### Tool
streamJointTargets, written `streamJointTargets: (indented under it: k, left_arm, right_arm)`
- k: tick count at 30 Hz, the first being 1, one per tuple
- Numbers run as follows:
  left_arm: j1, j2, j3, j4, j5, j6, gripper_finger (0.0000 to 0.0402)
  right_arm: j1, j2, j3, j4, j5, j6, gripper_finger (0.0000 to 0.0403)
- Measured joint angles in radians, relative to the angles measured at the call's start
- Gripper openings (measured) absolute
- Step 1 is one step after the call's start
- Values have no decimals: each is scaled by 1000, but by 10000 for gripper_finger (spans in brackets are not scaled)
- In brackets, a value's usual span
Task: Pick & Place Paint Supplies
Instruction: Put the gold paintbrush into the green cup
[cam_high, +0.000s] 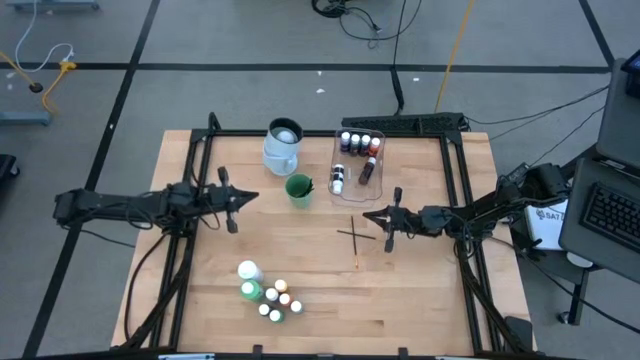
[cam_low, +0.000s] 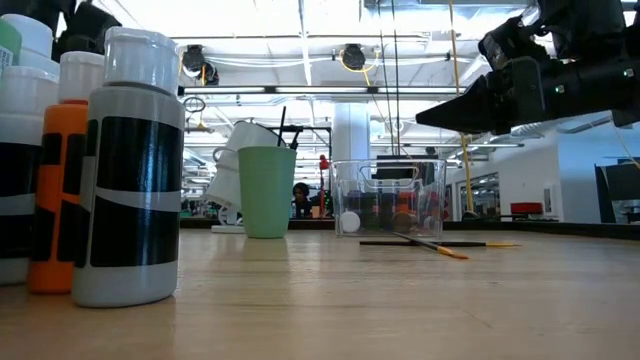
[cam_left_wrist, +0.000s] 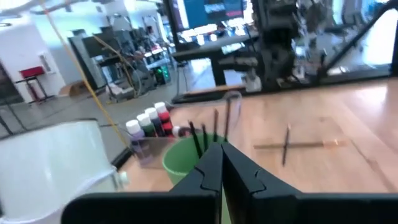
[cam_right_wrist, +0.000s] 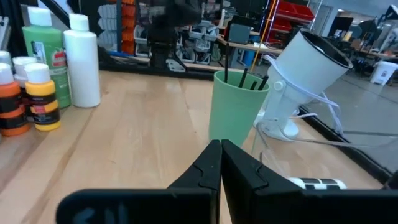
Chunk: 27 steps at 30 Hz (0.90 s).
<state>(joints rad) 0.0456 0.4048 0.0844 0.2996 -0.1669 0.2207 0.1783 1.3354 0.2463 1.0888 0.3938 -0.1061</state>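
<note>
Both claws shut and empty above the desk

From above, left claw (cam_high: 236, 200) hovers beside the green cup (cam_high: 298, 188), likely after placing brushes (cam_left_wrist: 200, 138); right claw (cam_high: 372, 217) waits closed near two crossed brushes (cam_high: 355, 236). Low down, bottles (cam_low: 128, 170) remain unsorted.

Legible "SAT" on the white box; bottle labels (cam_right_wrist: 38, 102) too blurry.

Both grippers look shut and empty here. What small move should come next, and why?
Probably open the right gripper and lower it onto the two crossed brushes lying loose on the table nearby. The green cup already holds brushes, and the left gripper is shut, holding nothing.
</note>
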Motion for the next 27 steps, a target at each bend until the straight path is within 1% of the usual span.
streamJointTargets:
  k: [1,3,5,6,9,10,12,14,16,17,19,21,24,27]
  left_arm:
    - [0,1,-8,2,8,14,5]
    - [0,2,-14,3,10,40,11]
    - [0,1,-14,14,10,40,15]
    - [0,1,-14,15,10,33,16]
    - [0,0,-14,17,10,17,14]
    - [-1,0,-14,18,10,12,12]
    - [-1,0,-14,20,10,8,6]
    - [-1,0,-14,20,11,6,2]
    - [-1,0,-14,21,11,2,3]
    - [-1,0,-14,20,11,2,6]
    - [-1,0,-14,20,11,2,13]
    - [-1,0,-14,21,11,1,19]
    - [-1,0,-14,25,11,-15,20]
    - [-1,0,-14,27,12,-23,14]
  right_arm:
    - [0,0,5,0,17,15,4]
    - [2,0,38,-43,124,49,4]
    - [8,-1,104,-163,215,54,4]
    - [17,0,150,-248,234,52,5]
    - [66,0,348,-570,244,56,5]
    - [87,0,422,-697,276,82,5]
    - [129,0,589,-1017,344,177,5]
    - [167,0,754,-1343,361,295,5]
    - [197,5,888,-1646,351,425,4]
    - [205,10,935,-1768,327,479,5]
    - [219,13,979,-1941,266,576,4]
    - [224,13,985,-2011,203,631,4]
    - [231,17,952,-2008,105,646,4]
    - [246,34,890,-2013,47,660,4]
